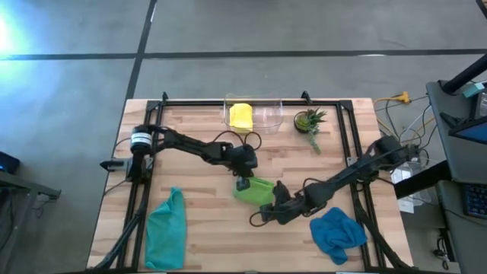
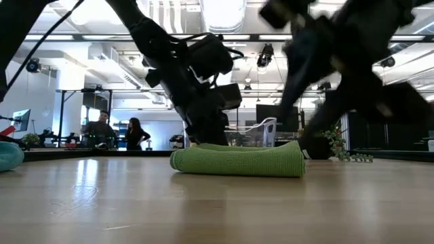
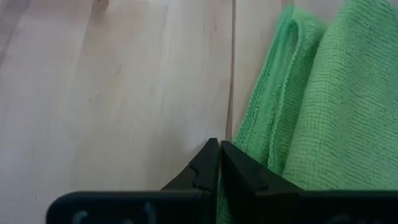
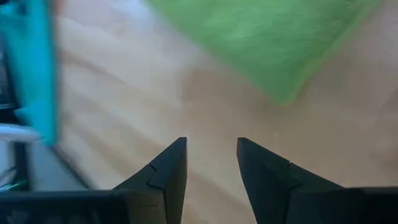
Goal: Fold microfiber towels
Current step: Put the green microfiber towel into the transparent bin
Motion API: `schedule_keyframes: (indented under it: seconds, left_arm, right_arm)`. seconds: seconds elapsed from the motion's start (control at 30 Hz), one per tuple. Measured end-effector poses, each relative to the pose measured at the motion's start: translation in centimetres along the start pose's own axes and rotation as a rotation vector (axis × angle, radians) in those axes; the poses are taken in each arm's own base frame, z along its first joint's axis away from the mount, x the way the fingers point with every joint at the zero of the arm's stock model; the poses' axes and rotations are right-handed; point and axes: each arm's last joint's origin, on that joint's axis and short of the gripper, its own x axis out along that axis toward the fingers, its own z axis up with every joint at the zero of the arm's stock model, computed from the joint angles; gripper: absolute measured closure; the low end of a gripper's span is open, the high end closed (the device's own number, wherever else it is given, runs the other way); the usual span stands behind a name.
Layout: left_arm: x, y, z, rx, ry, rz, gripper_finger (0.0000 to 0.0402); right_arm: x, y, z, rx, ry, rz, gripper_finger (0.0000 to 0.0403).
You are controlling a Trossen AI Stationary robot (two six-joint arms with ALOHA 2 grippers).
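Observation:
The lime green towel (image 1: 257, 192) lies folded and flat on the middle of the table; it also shows in the low view (image 2: 237, 159). My left gripper (image 1: 243, 183) is shut, its tips (image 3: 219, 144) at the towel's folded edge (image 3: 249, 134). My right gripper (image 1: 259, 219) is open and empty over bare wood (image 4: 211, 146), just on the near side of the green towel (image 4: 267, 37). The yellow towel (image 1: 241, 116) lies folded in a clear container at the far edge. The teal towel (image 1: 167, 228) lies crumpled near left, the blue towel (image 1: 337, 232) near right. My left gripper's shut fingertips stand at the lime green towel's folded edge (image 3: 249, 134), coming from above at a slant. I cannot tell whether they touch the cloth. The towel lies flat on the table.
A clear container (image 1: 266, 114) and a small potted plant (image 1: 310, 122) stand at the far edge. A black frame (image 1: 346, 129) runs around the tabletop. Bare wood lies between the green and teal towels. People show in the room beyond (image 2: 135, 133).

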Motion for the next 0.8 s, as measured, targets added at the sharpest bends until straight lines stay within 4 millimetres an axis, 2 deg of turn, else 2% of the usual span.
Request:
schedule_keyframes:
  seconds: [0.17,0.3,0.43,0.63,0.8]
  left_arm:
    - [-1.0,-0.7,-0.8,-0.002,0.046,-0.002,0.0398]
    - [-1.5,-1.8,-1.2,-0.042,0.077,-0.032,0.0398]
    - [-1.5,-3.2,-1.7,-0.049,0.121,-0.103,0.0398]
    - [-2.8,-3.7,-2.4,-0.048,0.204,-0.118,0.0398]
    - [-5.0,-3.3,-2.0,-0.049,0.198,-0.050,0.0398]
  right_arm:
    - [1.3,-1.5,0.7,-0.013,-0.022,-0.140,0.0266]
    - [1.4,-2.3,2.2,-0.058,-0.047,-0.236,0.0266]
    - [1.2,-2.2,3.9,-0.100,-0.064,-0.257,0.0266]
    - [-0.9,-1.5,5.0,-0.145,-0.107,-0.232,0.0266]
    - [-2.6,-1.1,4.9,-0.192,-0.132,-0.204,0.0266]
